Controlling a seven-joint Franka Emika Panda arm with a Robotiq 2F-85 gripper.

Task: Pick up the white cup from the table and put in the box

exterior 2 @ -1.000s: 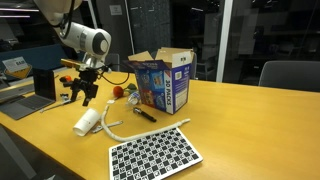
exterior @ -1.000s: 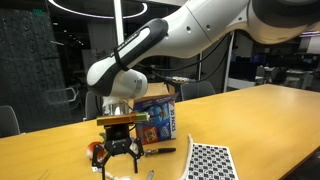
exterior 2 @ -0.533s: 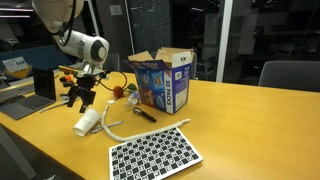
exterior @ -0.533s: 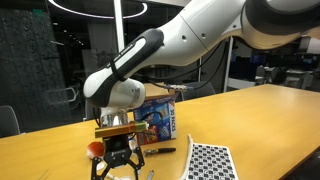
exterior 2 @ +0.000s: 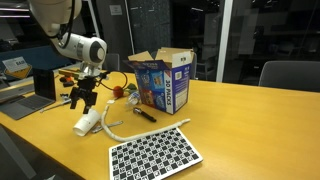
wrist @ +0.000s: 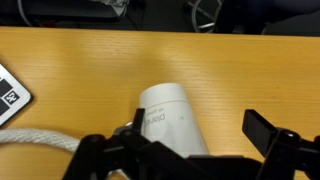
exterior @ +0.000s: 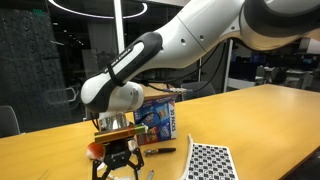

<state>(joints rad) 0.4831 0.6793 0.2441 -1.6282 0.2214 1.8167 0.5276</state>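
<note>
Locate white cup (exterior 2: pixel 87 122) lying on its side on worktop (exterior 2: pixel 240 115), left of box (exterior 2: pixel 162 82), just below spread end effector (exterior 2: pixel 82 100). Lower straight, centre cup between 2 fingers, close gently to avoid crushing.

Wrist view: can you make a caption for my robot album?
Open gripper poised over the white cup lying on its side on the table, a white cord nearby.

Blue printed box (exterior 2: pixel 165 85) (brown flaps (exterior 2: pixel 158 54)), white cup (exterior 2: pixel 87 122), black-and-white checkered sheet (exterior 2: pixel 155 152).
</note>
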